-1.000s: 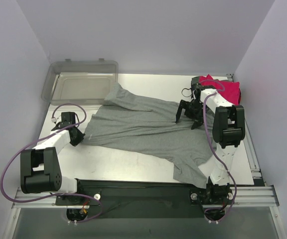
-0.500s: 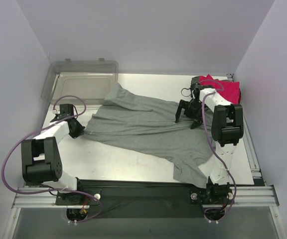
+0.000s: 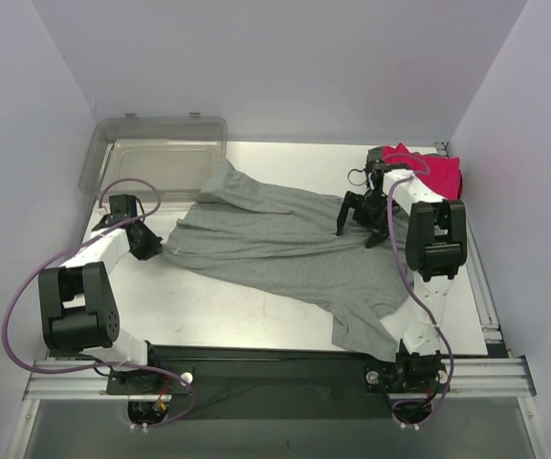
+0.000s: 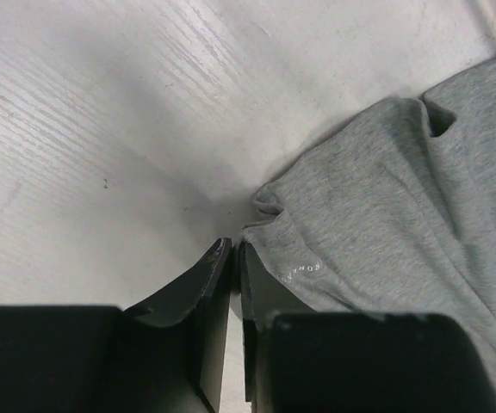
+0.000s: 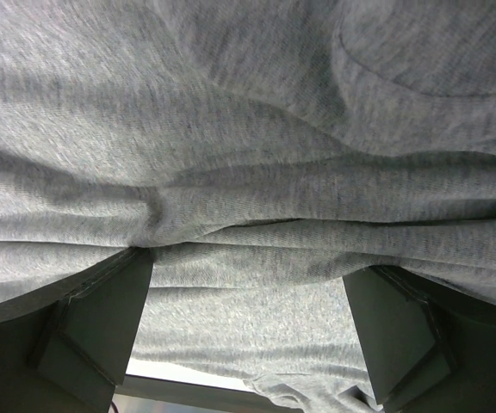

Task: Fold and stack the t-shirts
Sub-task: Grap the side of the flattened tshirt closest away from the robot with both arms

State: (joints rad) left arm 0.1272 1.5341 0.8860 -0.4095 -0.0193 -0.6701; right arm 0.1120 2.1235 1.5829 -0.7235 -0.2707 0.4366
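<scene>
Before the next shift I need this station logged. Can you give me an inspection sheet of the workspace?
Surface: white table, no spills seen.
Job's things: grey t-shirt spread out, rumpled, unfolded; pink-red shirt at the far right corner.
Clutter: clear bin at the far left.
Grippers: left gripper nearly closed at the grey shirt's edge, grip unclear; right gripper open over grey cloth.
Cables: purple cable looped by the left arm.
Surroundings: plain walls; nothing else seen.
</scene>
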